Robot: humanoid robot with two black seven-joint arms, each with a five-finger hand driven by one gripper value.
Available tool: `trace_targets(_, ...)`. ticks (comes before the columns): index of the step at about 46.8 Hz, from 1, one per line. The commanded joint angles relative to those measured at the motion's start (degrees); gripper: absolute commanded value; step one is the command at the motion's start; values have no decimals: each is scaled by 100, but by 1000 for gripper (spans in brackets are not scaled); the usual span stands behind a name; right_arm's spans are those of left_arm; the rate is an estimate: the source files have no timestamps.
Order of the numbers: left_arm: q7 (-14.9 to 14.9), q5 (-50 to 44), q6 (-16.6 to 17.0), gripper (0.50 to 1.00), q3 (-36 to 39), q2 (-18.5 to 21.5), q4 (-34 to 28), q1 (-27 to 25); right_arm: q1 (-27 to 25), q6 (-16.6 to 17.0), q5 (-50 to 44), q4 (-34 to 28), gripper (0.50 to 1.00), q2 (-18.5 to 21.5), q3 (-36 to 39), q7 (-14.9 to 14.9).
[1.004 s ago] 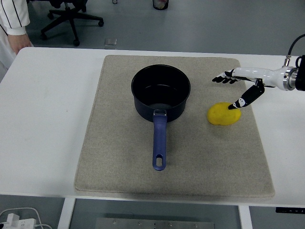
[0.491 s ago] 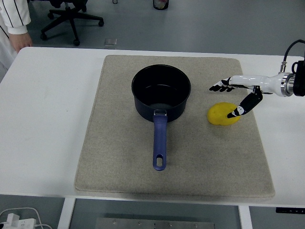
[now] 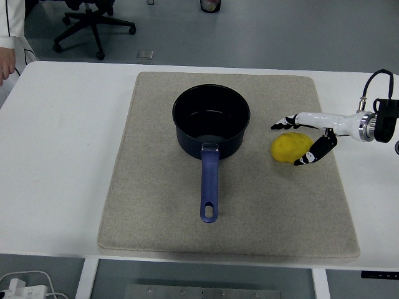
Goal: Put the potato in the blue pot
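Long blue handle (image 3: 209, 190) of the pot points toward the near edge. Yellow, rounded potato (image 3: 291, 148) lies on the grey felt mat (image 3: 156, 205), just right of the dark blue metal pot (image 3: 211, 120). Right hand (image 3: 303, 138) has dropped lower around it since a second ago: fingers spread behind, thumb in front, not yet closed. Grasp looks imminent. Pot holds nothing. A person's sleeve (image 3: 12, 25) shows far left.

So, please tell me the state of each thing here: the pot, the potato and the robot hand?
blue pot: upright on the mat, empty, handle toward the near edge.
potato: on the mat, right of the pot, not lifted.
right hand: open, fingers spread around the potato, not closed on it.
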Motion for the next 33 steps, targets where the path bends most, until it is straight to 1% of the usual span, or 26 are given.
trace_targets(1,0,0,3,996,0,0,0,0,-44,-120,-9,-2,928,8,-8,0)
trace_targets(6,8,0,3,996,0,0,0,0,-53,-199,-18,-2,924,17,1,0)
trace_targets(15,0,0,-6,996,0,0,0,0,-158,-437,-53,-11,913,61,-17,8)
trace_targets(21,9,0,3,996,0,0,0,0,-193,-472,-62,-11,897,78,-69,8)
trace_targets(25,0,0,3,996,0,0,0,0,-193,-542,-62,-11,844,70,-114,17)
trace_targets(26,0,0,3,996,0,0,0,0,-193,-560,-62,-11,824,70,-114,17)
trace_targets(32,0,0,3,996,0,0,0,0,-193,-586,-132,-20,758,70,-157,96)
trace_targets(33,8,0,-6,996,0,0,0,0,-193,-586,-167,-20,754,70,-166,114)
